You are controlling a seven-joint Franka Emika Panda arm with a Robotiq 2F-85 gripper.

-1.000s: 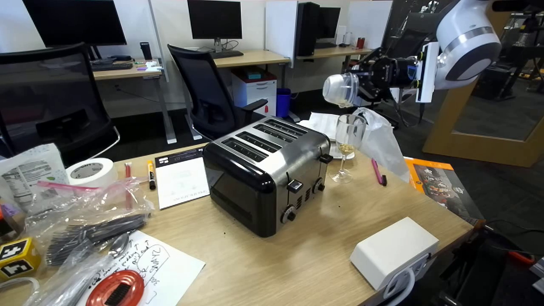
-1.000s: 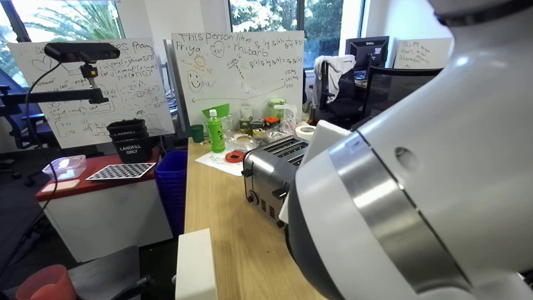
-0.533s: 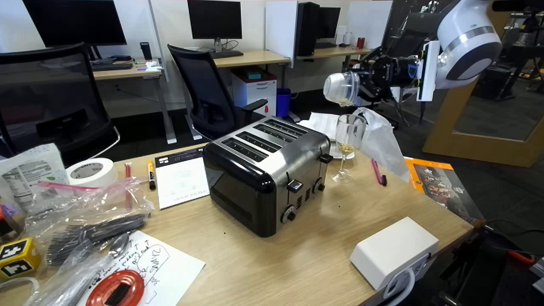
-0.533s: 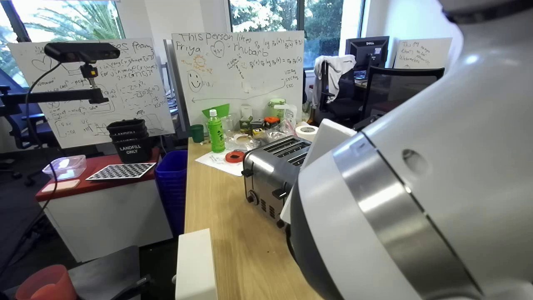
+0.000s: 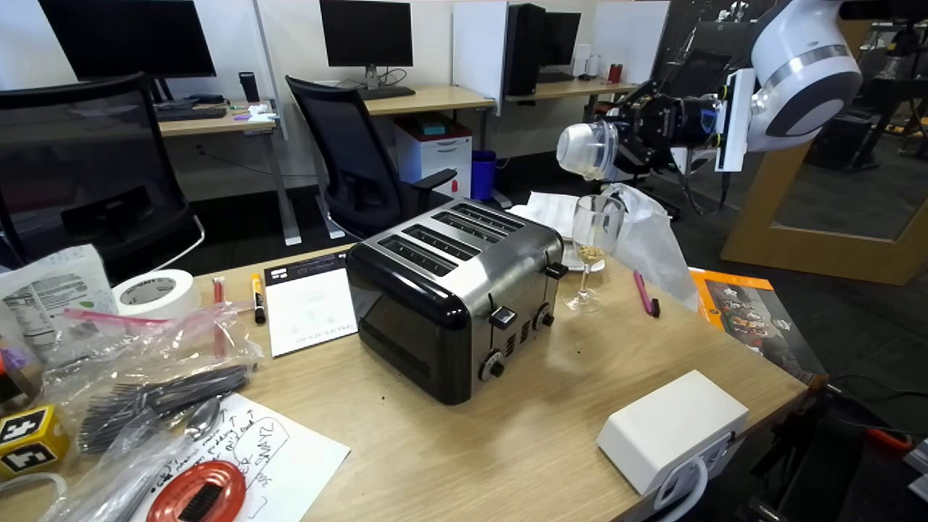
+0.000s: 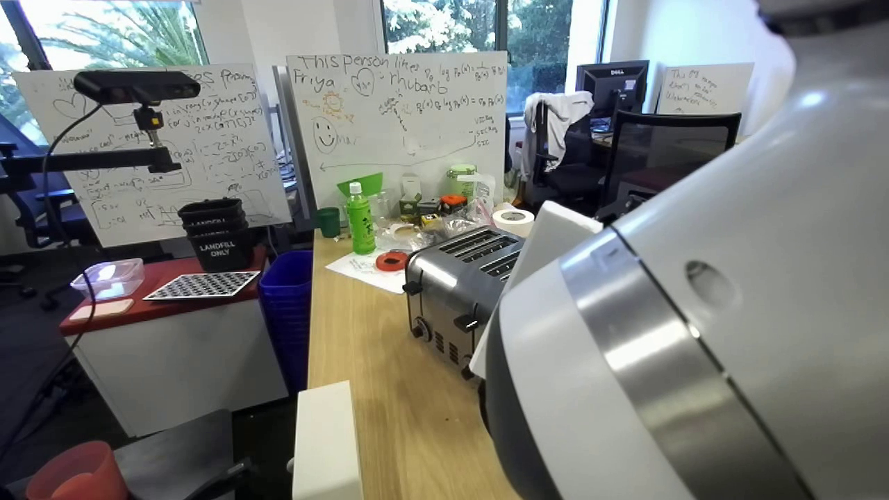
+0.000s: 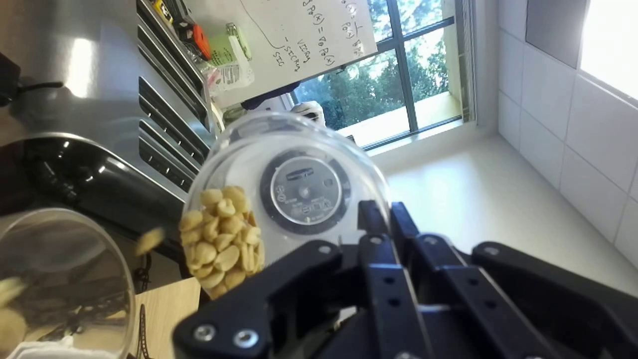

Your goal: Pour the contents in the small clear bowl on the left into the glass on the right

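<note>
"So, what is the state of the end effector [image 7: 387, 219]?"

"Clamped: its jaws pinch the rim of the small round clear plastic bowl [image 7: 304, 199]."

"Where is the target?"

"The clear stemmed drinking glass [image 5: 596, 226] stands upright on the pale wood tabletop [image 5: 551, 428], just right of the black-and-silver metal toaster [image 5: 457, 290]. In an exterior view it lies below the end effector and slightly left."

"And the bowl's attitude?"

"Raised above the glass, axis near level, mouth facing right and somewhat down. In the wrist view, tan-yellow nut pieces [image 7: 224, 244] lie along its low side; one blurred piece [image 7: 149, 242] is in the air between bowl and glass. Some rest inside the glass."

"What governs the next move?"

"Presumably the low edge of the rim. Pouring appears under way: tilt further with that edge over the glass, or pieces may miss it."
</note>
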